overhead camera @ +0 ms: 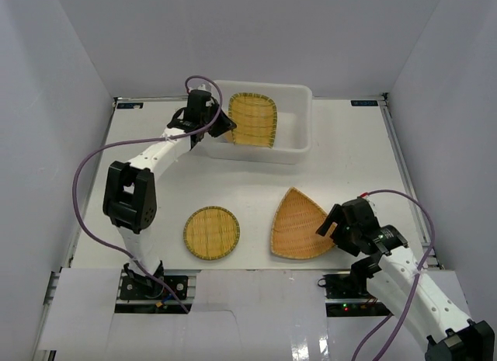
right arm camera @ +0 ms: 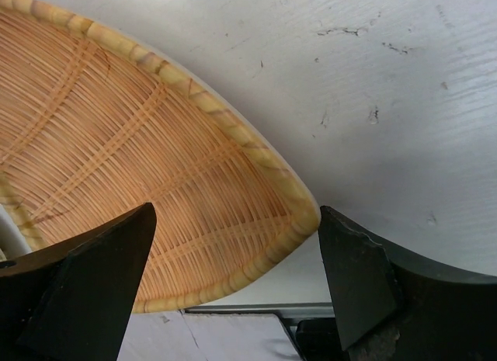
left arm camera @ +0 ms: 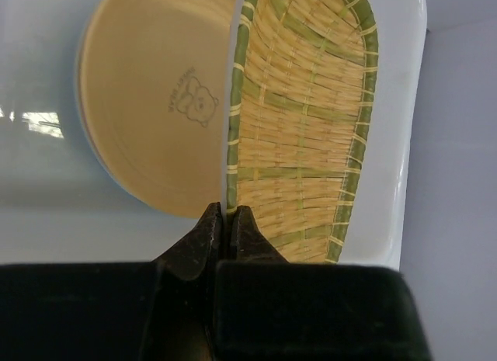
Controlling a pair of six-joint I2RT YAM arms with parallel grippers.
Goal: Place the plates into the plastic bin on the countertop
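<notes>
My left gripper (overhead camera: 226, 125) is shut on the green rim of the rectangular woven bamboo tray (overhead camera: 251, 119), holding it tilted inside the white plastic bin (overhead camera: 299, 153). In the left wrist view the gripper (left arm camera: 230, 215) pinches the tray (left arm camera: 303, 128) beside a yellow-orange plate (left arm camera: 147, 105) lying in the bin (left arm camera: 408, 128). My right gripper (overhead camera: 327, 225) is open around the right corner of the fan-shaped bamboo tray (overhead camera: 297, 223), which lies on the countertop (overhead camera: 256, 182); the wrist view shows that gripper (right arm camera: 233, 287) straddling the tray's corner (right arm camera: 140, 159). A round bamboo tray (overhead camera: 211, 232) lies near the front.
Pale grey panels (overhead camera: 46, 105) wall the countertop on the left, back and right. The left arm's purple cable (overhead camera: 85, 163) loops over the left side. The countertop's front edge (right arm camera: 233, 308) lies just below the fan-shaped tray.
</notes>
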